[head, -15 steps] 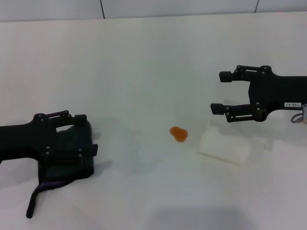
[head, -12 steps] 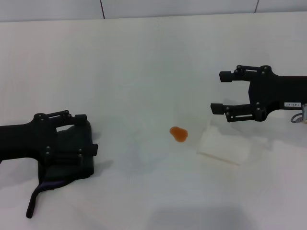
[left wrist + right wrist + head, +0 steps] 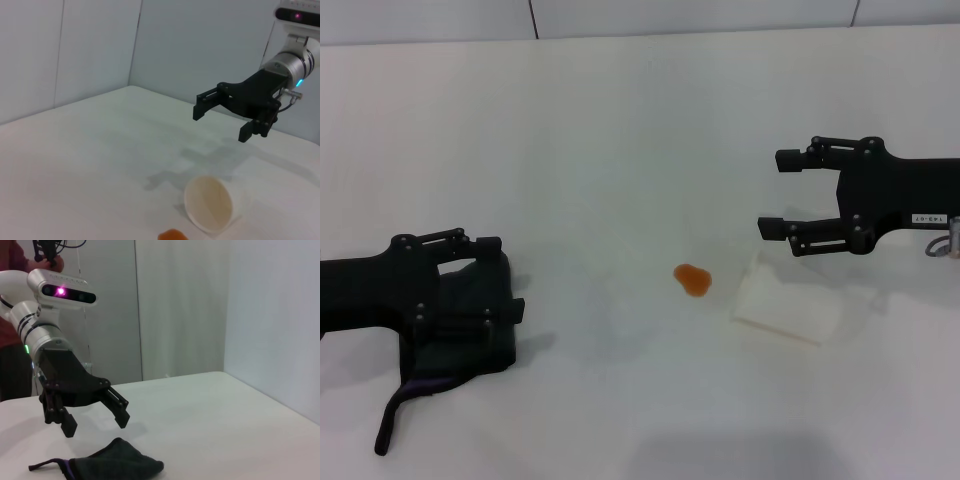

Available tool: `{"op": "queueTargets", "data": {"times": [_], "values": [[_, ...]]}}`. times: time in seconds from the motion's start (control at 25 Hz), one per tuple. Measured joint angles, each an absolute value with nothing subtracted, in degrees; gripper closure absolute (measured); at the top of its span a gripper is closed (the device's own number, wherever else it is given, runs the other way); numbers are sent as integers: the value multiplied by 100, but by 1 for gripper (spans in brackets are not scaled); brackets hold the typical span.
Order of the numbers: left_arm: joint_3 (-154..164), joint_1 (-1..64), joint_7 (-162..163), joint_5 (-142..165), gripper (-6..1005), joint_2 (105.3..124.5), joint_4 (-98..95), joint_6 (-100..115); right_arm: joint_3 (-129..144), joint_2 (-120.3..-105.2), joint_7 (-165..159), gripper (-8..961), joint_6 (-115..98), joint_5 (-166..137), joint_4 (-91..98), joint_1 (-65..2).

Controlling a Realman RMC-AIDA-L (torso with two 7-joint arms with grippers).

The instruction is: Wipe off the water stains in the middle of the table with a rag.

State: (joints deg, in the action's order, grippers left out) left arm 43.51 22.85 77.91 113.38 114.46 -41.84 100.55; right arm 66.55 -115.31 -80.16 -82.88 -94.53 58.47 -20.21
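While my left gripper [image 3: 490, 275] hovers just above the rag [image 3: 470, 335] at the near left of the table [image 3: 620, 130], its fingers are spread wide and hold nothing; the right wrist view shows a clear gap between them and the cloth [image 3: 107, 460], whose thin dark tail [image 3: 392, 420] trails toward me. Near the middle of the table sits the water stain [image 3: 693, 279], a small glossy orange blob, well apart from the rag and untouched. Just beside it on the right lies a white paper cup [image 3: 788, 300] tipped on its side; in the left wrist view its mouth [image 3: 209, 204] faces the camera and the inside looks empty, with the orange blob [image 3: 172, 234] close to its rim. Farther off on the right, my right gripper [image 3: 775, 193] hangs in the air above the cup, its two fingers wide apart and holding nothing. Compared with half a second ago, almost nothing differs: both grippers sit where they were, perhaps a hair shifted, and the rag, the stain and the cup lie in the same spots.
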Motion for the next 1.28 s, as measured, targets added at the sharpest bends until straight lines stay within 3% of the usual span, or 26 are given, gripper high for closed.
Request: {"op": "queueTargets", "data": {"times": [0.36, 0.84, 1.28], "values": [[4318, 2275, 7813, 11338, 112, 11447, -4184, 10053, 6629, -11507, -8362, 113, -8248, -9744, 6041, -2004], [4306, 2265, 7783, 11309, 112, 11437, -4153, 10019, 7213, -11522, -10754, 114, -8252, -11496, 8141, -1743], [4306, 2260, 7839, 11298, 112, 11434, -4149, 10018, 7664, -11522, -12628, 117, -8942, -12793, 9349, -2076]]}}
